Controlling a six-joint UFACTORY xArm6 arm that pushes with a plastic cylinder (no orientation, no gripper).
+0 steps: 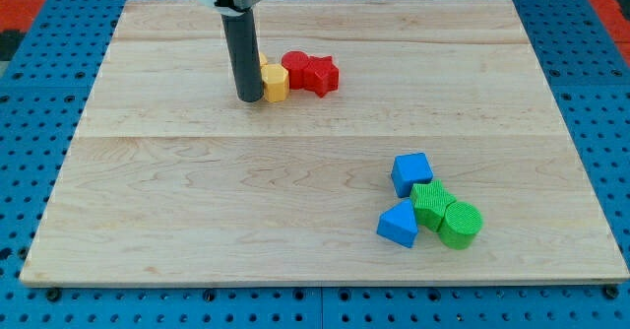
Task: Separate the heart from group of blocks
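Pale wooden board (pixel 197 201), visible grain and plank seams, lying on a blue perforated base (pixel 30 122). My tip (pixel 249 98) is a plain matte dark rod end, holding nothing, resting on the board at the view's upper left.

Upper group: yellow block (pixel 275 81), faceted, ridged printed texture, touching the tip's right side; shape partly hidden, possibly the heart, cannot tell. Red round block (pixel 294 65) just behind it; red star (pixel 320 74) touching on the right.

Lower right cluster, well apart: blue cube-like block (pixel 410 172), blue triangular block (pixel 399 225), green angular block (pixel 430 204), green cylinder (pixel 460 224), all touching.
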